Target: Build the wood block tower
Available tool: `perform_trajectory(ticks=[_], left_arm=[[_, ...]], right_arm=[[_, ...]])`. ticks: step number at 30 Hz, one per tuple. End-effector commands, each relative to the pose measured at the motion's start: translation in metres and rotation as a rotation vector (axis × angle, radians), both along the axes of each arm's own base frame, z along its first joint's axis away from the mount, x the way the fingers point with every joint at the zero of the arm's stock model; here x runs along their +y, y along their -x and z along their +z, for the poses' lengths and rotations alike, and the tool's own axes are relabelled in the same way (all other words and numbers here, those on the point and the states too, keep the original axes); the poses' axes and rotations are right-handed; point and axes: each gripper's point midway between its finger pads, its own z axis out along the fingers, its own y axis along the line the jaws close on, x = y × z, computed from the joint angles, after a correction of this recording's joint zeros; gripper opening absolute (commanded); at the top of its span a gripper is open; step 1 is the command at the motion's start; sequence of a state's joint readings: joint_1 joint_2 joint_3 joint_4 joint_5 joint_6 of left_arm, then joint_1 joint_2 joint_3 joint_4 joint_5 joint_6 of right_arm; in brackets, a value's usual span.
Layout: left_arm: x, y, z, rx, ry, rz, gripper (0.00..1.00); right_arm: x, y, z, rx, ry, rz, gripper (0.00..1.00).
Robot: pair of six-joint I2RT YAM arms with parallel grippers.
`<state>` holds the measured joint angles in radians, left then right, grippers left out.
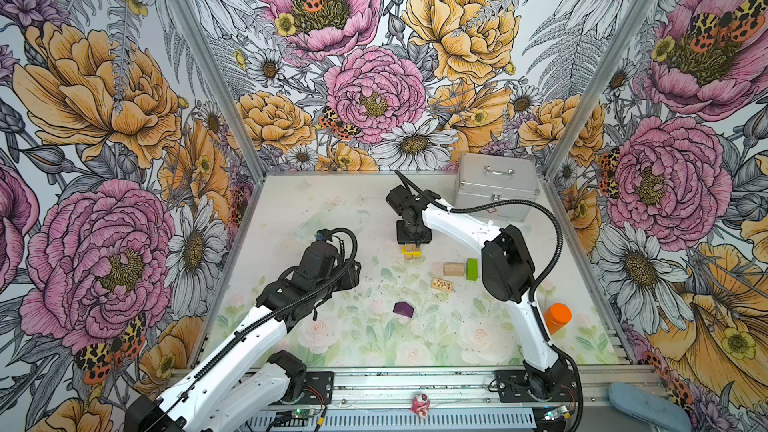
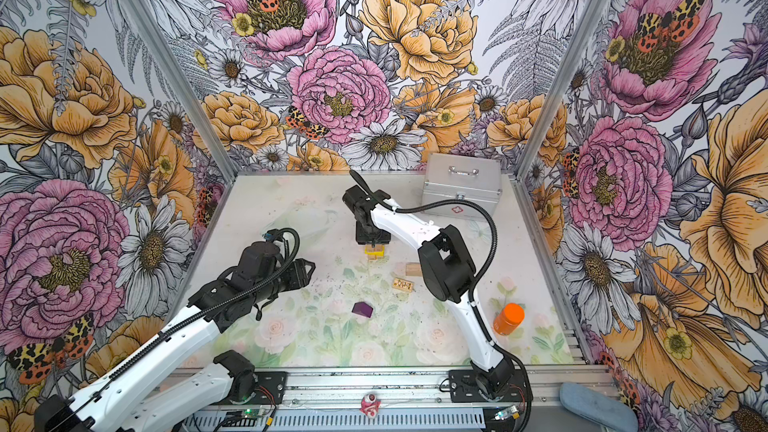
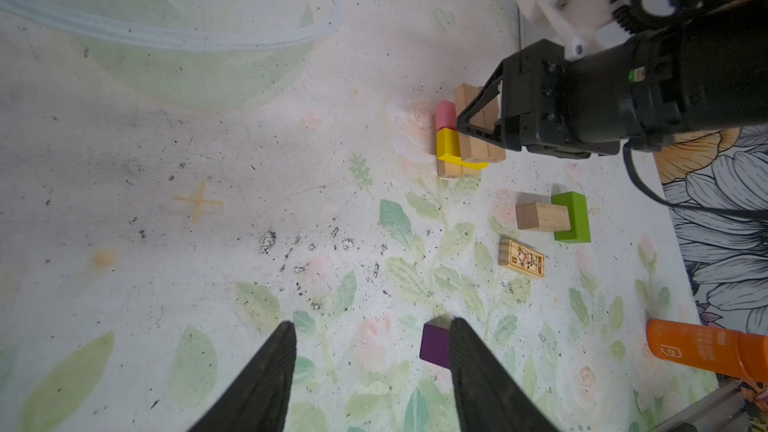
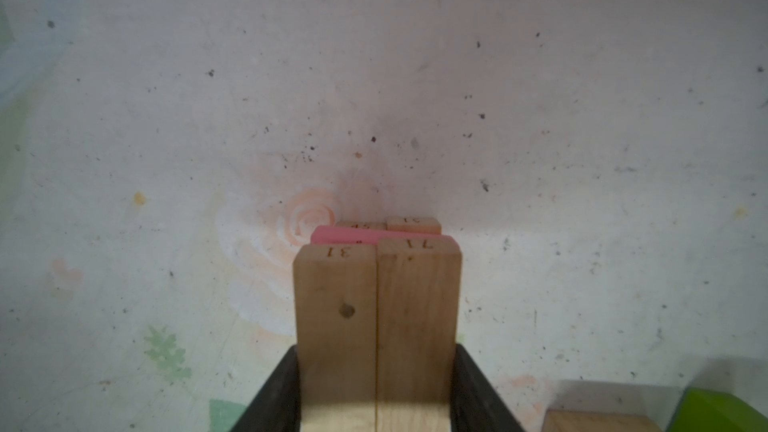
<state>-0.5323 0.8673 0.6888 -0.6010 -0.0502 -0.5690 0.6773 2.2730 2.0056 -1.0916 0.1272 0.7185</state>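
Your right fingers [image 4: 276, 396] clamp two tan planks [image 4: 415, 292] together, likely to seat them squarely on the tower [image 3: 449, 147]; left fingers [image 3: 266, 380] hang open, empty.

The right tool [image 1: 414, 246], clamped on the top tan planks [image 4: 376, 305], covers the tower [image 1: 411, 255] from above and on two flanks. Just right of it, a tan block [image 1: 453, 269], a green block [image 1: 471, 269] and a printed plank [image 1: 441, 284] crowd the desk [image 1: 415, 338]. The purple block [image 3: 434, 344] lies alone mid-desk, beside one finger of the parted left tool [image 3: 370, 326]. The front middle is bare. A silver case [image 1: 496, 184] fills the back right corner, and an orange bottle [image 1: 557, 317] stands front right.
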Motion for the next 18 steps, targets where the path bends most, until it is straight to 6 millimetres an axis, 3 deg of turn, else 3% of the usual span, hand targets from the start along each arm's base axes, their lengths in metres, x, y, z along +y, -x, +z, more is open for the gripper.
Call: perform_trajectory(ticks=[1,18], left_arm=[[-0.0012,-0.0003,0.0047,-0.022,0.015,-0.017,0.60],[-0.0010,-0.0002,0.0048,-0.022,0.014,-0.017,0.60]], right_arm=[[-0.0018,0.0004,-0.0116,0.014,0.020,-0.018,0.39],[-0.0051,0.0027,-0.0194,0.032,0.030,-0.021,0.40]])
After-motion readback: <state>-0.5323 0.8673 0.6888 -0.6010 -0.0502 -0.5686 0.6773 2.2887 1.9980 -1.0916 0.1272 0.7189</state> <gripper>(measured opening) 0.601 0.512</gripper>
